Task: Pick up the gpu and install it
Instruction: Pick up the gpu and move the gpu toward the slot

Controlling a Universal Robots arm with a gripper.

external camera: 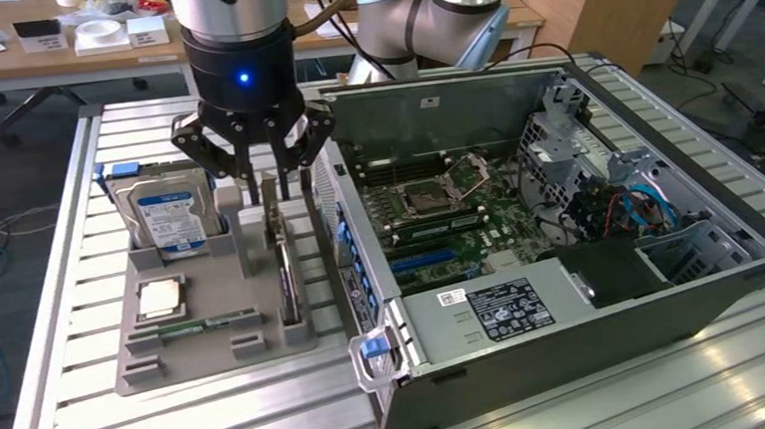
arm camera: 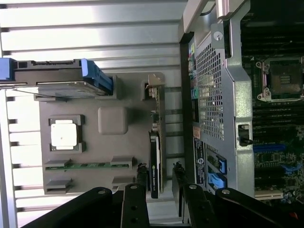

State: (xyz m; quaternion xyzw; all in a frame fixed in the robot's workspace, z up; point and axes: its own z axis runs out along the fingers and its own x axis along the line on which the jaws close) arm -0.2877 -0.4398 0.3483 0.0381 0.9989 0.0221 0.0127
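Gpu [external camera: 285, 270] upright on edge in grey tray [external camera: 205, 363], end effector [external camera: 274, 189] just above, fingers [arm camera: 141, 175] parted, straddling it

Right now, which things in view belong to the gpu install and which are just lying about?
Job: gpu, on edge in the grey tray; pincer, open, a finger either side of it; computer case, side off.
Lying about: hard drive; processor chip; memory stick.
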